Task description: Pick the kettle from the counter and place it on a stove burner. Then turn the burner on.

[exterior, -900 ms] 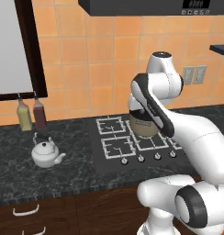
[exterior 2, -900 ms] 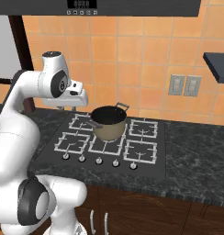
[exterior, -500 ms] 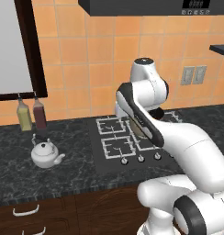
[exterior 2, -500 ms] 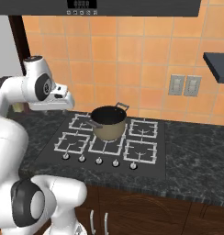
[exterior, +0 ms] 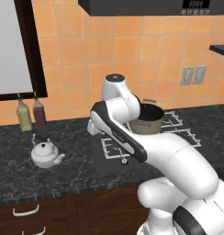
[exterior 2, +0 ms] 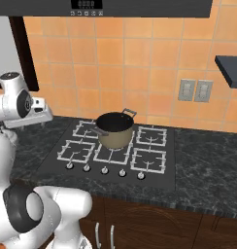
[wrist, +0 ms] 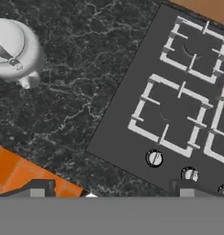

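Gripper (wrist: 112, 192) released: tips far apart, nothing between them, above the counter (wrist: 72, 96) at the edge of the black cooktop (wrist: 118, 142). Nearest stove burner (wrist: 171, 114) is bare, with a silver knob (wrist: 154, 158) beside it. Kettle (wrist: 15, 51) sits upright on the counter, well apart from the tips and left of the cooktop, near two bottles (exterior: 31, 114). Steel pot (exterior 2: 114, 130) sits on the middle burner.

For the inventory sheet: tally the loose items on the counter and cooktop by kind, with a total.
kettle: 1
pot: 1
bottles: 2
Total: 4
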